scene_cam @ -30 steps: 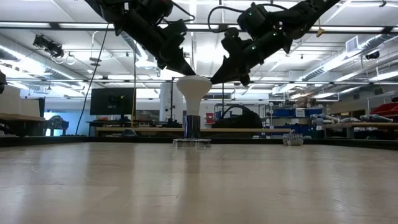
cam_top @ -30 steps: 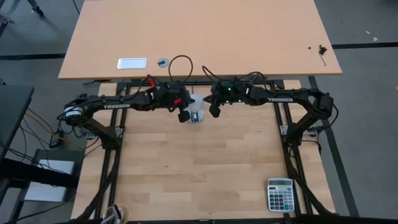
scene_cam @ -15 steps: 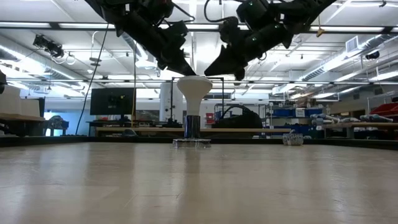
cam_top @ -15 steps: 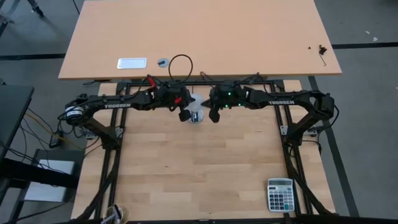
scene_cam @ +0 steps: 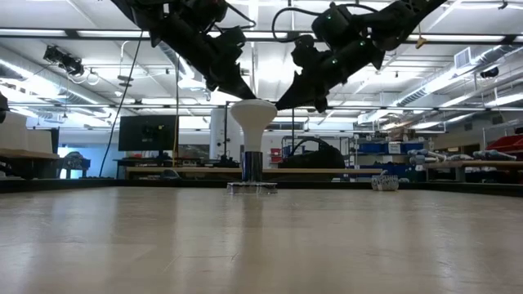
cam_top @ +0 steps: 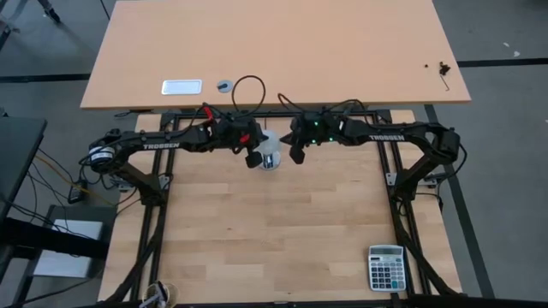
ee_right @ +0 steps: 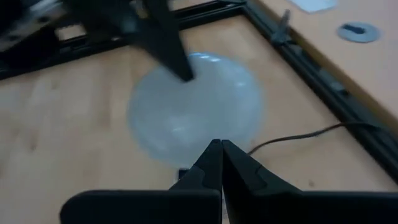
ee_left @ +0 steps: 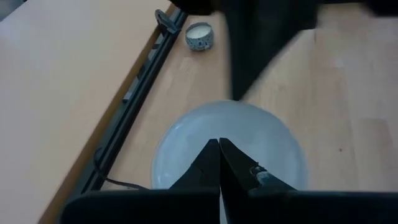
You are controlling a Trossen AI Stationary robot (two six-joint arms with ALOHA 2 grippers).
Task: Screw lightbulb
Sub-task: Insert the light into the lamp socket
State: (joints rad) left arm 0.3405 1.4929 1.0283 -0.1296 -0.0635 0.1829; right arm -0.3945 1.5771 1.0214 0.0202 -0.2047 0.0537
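The white funnel-shaped lightbulb (scene_cam: 254, 114) stands upright near the table's far edge. Its narrow neck sits in a dark socket (scene_cam: 252, 166) on a clear base (scene_cam: 252, 187). In the high view the lightbulb (cam_top: 270, 157) shows between both grippers. My left gripper (scene_cam: 248, 95) is shut at the left side of the wide head. My right gripper (scene_cam: 280, 104) is shut at the head's right side. Each wrist view looks down on the pale round head (ee_left: 230, 149) (ee_right: 193, 112) past shut fingertips. My left gripper meets the left upper rim (scene_cam: 243, 102) of the bulb's head with its shut fingertips (ee_left: 214, 152), slanting down from the table's left. It grasps nothing. The bulb stays upright in its socket. My right gripper meets the right upper rim (scene_cam: 272, 106) of the head with its shut fingertips (ee_right: 211, 155), slanting down from the table's right. The head lies between the two grippers' tips.
A black cord (ee_right: 292, 134) runs from the socket toward the far frame rail. A small cream puck (ee_left: 199, 36) lies near that rail. A calculator (cam_top: 385, 267) sits at the near right. Behind, a second table (cam_top: 274, 51) holds a white plate (cam_top: 181, 86).
My right gripper has swung a little up and over the bulb's head toward the left, then come back to the head's right rim. It stays shut. The bulb stands as before.
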